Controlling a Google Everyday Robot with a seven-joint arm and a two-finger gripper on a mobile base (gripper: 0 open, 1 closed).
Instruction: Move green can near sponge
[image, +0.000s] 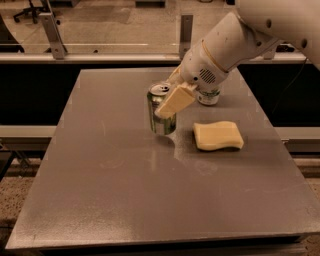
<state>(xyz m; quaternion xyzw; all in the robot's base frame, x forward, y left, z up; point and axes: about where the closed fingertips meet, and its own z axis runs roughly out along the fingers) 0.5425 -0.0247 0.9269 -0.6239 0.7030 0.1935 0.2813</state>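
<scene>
Gripper is clamping its fingers around the upright green can near mid-table, just left of the sponge, with a white can sitting farther back.

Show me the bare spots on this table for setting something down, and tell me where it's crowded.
Free: the whole front half of the table, in front of the sponge, and the left strip beside the green can. Crowded: back right, where the gripper holds the green can close to the sponge, with a white can behind the arm.
</scene>
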